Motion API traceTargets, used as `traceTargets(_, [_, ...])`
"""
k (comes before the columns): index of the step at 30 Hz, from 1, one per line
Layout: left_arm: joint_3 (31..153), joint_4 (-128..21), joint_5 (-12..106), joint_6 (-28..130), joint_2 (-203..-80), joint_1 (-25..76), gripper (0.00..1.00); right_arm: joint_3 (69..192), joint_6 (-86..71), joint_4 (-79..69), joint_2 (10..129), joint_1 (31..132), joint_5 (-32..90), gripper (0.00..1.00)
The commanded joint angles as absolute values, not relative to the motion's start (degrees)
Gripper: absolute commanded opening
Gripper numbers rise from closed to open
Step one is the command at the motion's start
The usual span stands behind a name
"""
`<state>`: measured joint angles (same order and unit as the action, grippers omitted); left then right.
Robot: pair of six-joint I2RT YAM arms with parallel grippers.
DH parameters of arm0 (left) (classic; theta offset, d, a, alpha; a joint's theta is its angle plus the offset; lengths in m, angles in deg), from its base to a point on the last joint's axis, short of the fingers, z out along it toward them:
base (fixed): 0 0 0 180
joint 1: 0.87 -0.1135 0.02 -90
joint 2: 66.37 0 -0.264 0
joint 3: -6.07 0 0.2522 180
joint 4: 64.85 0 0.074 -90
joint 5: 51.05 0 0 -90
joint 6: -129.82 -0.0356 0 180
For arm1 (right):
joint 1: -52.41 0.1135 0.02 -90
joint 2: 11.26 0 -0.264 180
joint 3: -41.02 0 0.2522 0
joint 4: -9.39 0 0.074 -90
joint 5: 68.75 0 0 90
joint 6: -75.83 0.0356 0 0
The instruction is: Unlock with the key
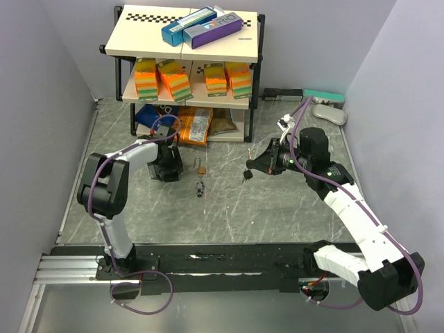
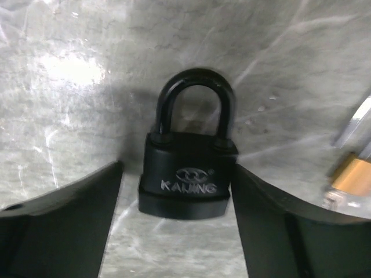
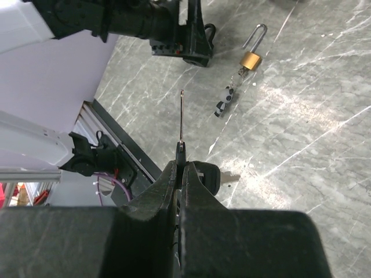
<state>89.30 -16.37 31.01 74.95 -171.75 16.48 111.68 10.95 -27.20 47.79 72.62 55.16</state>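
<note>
Slim metal key point(image 3: 181, 119) in right pincer point(image 3: 179, 169); matte black padlock point(image 2: 185, 174)

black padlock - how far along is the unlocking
Done: the right tool holds the key, blade pointing out. In hand: the left tool straddles the black padlock, with a gap on one side. Still to do: the shackle is closed and the key is away from the lock, so inserting and turning remain.
</note>
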Motion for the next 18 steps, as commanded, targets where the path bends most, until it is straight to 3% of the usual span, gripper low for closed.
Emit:
traceTargets(1, [91.99, -15.94, 29.64, 71.37, -174.73, 17.42, 0.72, 111.38, 11.49, -24.06, 47.01, 72.36, 55.87, 0.00])
traceTargets(3, [92.43, -15.41, 29.72, 70.49, -175.88, 17.77, 0.65, 111.29, 11.23, -24.23, 46.93, 72.36, 55.61, 0.00])
traceTargets(6, [92.16, -15.23, 30.77, 70.57, -176.58, 17.86, 0.35, 110.77, 10.96, -24.06, 46.66, 72.36, 55.35, 0.00])
traceTargets(7, [92.08, -15.32, 31.30, 70.84, -176.41, 17.86, 0.16, 110.59, 10.88, -24.06, 46.57, 72.45, 55.43, 0.00])
traceTargets(9, [92.08, -15.23, 32.79, 72.15, -175.19, 17.86, 0.01, 110.24, 11.22, -23.62, 46.66, 72.53, 56.13, 0.00])
traceTargets(18, [93.48, -17.69, 40.26, 86.99, -158.86, 17.86, 0.01, 110.94, 12.72, -21.16, 49.56, 76.13, 56.31, 0.00])
